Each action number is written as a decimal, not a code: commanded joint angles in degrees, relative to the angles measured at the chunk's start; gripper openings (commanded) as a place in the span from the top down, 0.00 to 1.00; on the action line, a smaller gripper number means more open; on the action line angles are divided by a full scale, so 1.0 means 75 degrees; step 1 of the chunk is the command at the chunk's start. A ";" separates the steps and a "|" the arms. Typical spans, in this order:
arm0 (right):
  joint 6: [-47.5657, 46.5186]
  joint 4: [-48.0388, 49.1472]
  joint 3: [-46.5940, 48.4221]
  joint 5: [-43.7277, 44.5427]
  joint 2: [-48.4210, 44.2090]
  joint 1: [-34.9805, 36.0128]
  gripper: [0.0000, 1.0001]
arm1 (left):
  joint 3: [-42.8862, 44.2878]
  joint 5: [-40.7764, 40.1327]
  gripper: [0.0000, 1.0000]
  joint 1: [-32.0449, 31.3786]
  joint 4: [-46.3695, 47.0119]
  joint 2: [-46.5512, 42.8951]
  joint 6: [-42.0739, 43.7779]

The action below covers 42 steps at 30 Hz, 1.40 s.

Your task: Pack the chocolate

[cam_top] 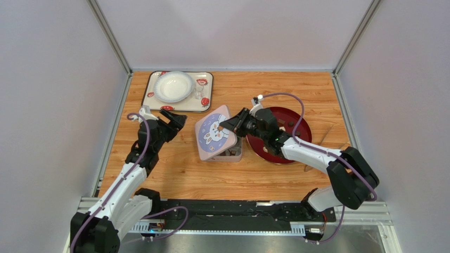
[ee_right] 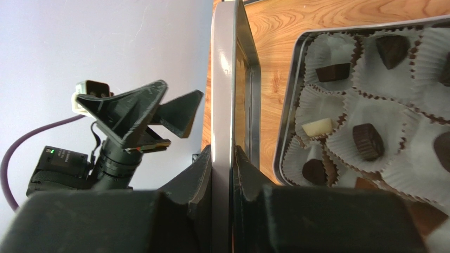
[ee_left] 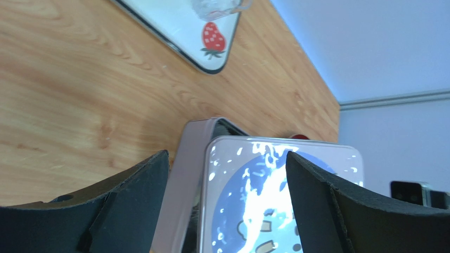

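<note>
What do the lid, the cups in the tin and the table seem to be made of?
The lid: probably thin painted metal, glossy; glare on the print, thin folded rim. The cups: white paper, matte; pleated, crinkled walls. The table: wood or wood-look laminate, satin; grain lines show, but which of the two is unclear.

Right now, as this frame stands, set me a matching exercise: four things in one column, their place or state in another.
1. lilac square tin lid with a rabbit picture
2. white round bowl
3. left gripper
4. dark brown chocolate pieces

A. on the strawberry-patterned tray
B. open, holding nothing
C. clamped in the right gripper
D. in crinkled paper cups in the tin

Pairs: 1-C, 2-A, 3-B, 4-D
</note>
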 commanded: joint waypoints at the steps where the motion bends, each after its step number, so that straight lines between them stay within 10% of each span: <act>1: 0.0197 0.0983 0.0651 0.1123 0.0337 0.0386 1.00 | -0.0096 0.0373 0.11 0.0343 -0.0431 0.0196 0.0200; 22: 0.0138 0.0889 0.0031 0.2554 0.0971 0.0774 0.94 | 0.1087 0.3456 0.11 0.0355 0.0601 0.3523 0.1278; 42: -0.0225 -0.1021 0.0428 0.2507 0.0889 0.0774 0.76 | 0.1674 0.3785 0.12 -0.0172 0.0402 0.4357 0.1571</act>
